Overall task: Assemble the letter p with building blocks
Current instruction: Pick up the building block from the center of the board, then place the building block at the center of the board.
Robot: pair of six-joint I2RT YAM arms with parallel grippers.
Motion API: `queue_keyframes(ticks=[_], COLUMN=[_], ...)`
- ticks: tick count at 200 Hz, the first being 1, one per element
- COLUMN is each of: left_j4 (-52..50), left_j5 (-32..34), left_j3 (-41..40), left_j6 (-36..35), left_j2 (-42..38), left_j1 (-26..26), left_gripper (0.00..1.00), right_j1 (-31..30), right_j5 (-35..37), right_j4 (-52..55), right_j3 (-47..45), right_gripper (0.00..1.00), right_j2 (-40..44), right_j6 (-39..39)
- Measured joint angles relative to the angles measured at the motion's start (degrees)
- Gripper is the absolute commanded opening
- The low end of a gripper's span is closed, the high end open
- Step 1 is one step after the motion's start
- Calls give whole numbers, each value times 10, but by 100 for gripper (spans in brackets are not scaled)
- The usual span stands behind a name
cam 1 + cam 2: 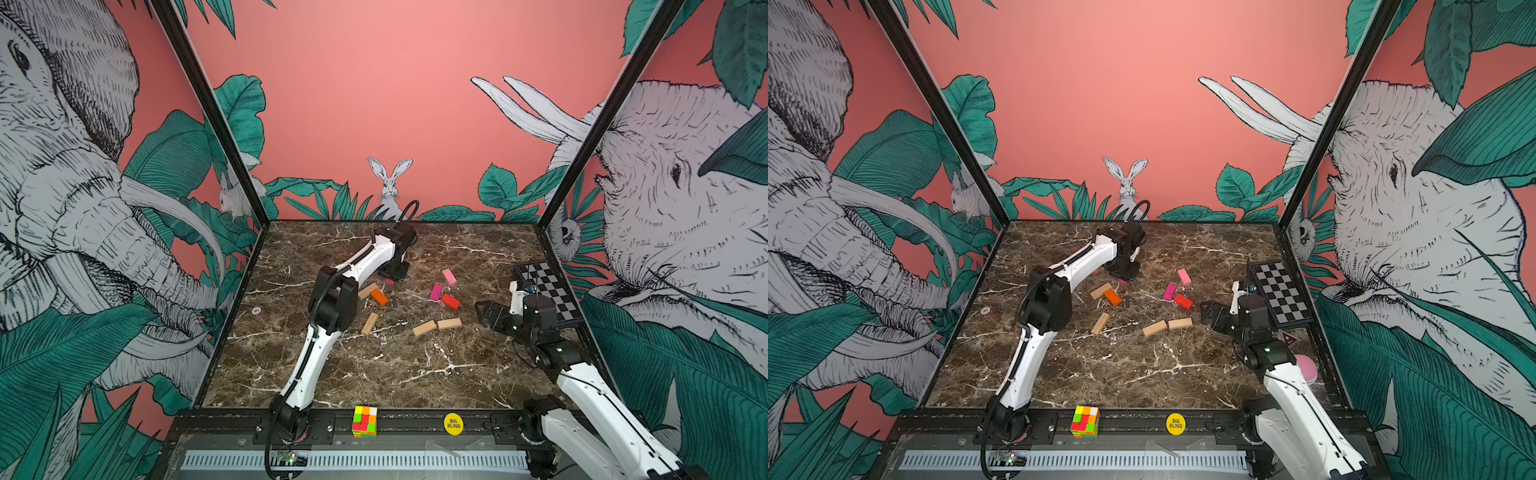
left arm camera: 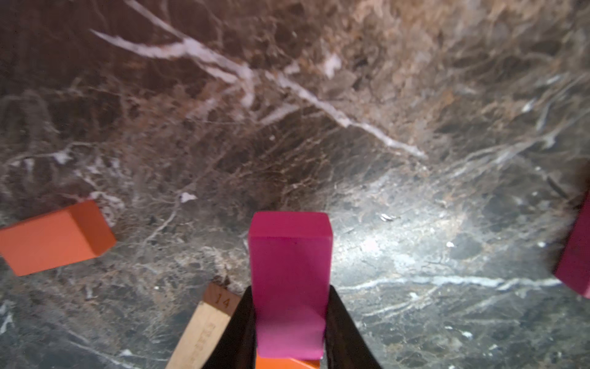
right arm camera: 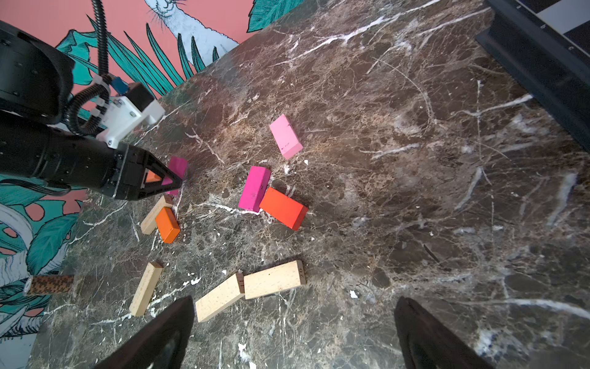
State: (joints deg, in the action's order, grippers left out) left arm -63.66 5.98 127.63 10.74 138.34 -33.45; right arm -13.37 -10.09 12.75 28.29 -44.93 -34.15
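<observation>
Magenta rectangular block point(image 2: 289, 249) sits clamped in left end effector point(image 2: 290, 290).

table point(image 1: 395, 374): dark brown marble, white veins
walls point(image 1: 374, 104): salmon pink; teal leaves; elephants and rabbit in black-and-white line drawing
tan blocks point(image 1: 449, 323): four, pale bare wood, darker brown ends
pink block point(image 1: 449, 276): pale pink
magenta block point(image 1: 436, 292): deep magenta
second magenta block point(image 2: 290, 281): same magenta, plain
red block point(image 1: 451, 301): red, leaning orange
orange block point(image 1: 379, 296): bright orange, plain
cube point(image 1: 365, 422): squares of yellow, green, red, orange, white
round token point(image 1: 453, 423): yellow, black lettering
checkerboard point(image 1: 546, 291): black and white squares
arms point(image 1: 311, 353): white shells, black joints
</observation>
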Motion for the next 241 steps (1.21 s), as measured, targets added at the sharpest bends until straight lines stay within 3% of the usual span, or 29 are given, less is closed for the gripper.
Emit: queue_keyframes(ticks=[110,198,218,241], left_j4=[-24,-4,1,3], left_j5=[16,20,20,19], left_j3=[42,-31,-39,-46], left_j6=[9,31,36,40], left_j2=[33,23,19,15], left_j1=[59,67,69,72], left_gripper=[30,29,31,40], right_j1=[0,0,0,0], right_j5=[0,0,0,0], right_j4=[2,2,2,2], right_j3=[0,0,0,0], right_gripper=[98,98,98,98], right_j2=[6,-3,-4,-4], right_j6=[0,0,0,0])
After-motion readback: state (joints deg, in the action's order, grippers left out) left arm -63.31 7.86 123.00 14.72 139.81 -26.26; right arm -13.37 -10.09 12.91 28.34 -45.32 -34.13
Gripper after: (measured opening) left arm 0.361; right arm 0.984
